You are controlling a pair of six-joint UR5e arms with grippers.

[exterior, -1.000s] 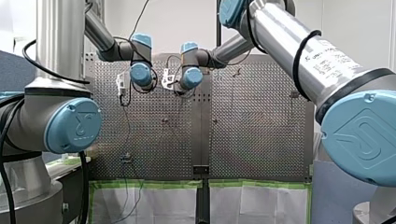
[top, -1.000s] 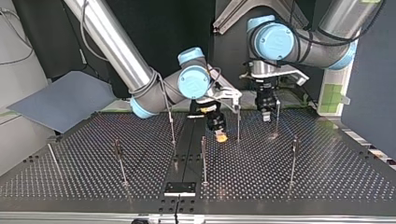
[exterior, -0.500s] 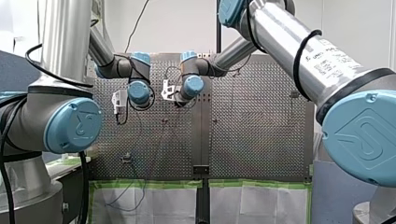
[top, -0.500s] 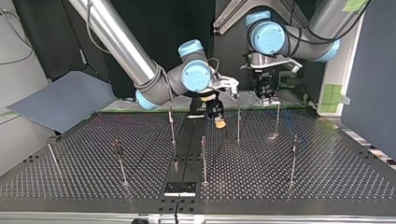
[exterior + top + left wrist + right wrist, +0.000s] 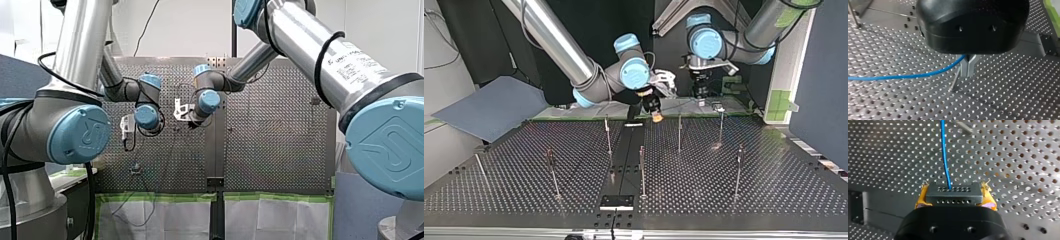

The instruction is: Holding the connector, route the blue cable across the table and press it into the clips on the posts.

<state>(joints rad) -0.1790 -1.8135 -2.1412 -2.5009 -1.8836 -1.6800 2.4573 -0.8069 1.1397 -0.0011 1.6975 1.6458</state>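
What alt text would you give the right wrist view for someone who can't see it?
The right tool clamps a dark connector with rows of small holes between its yellow pads. A blue cable leaves the connector and runs ahead, away from the tool, over the perforated metal table.

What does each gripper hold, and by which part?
My right gripper clamps the black connector by its sides; my left gripper seems to pinch the blue cable mid-length.

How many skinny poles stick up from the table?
7 posts, top view: one far left, one left, three near the middle, two right. More may be hidden.
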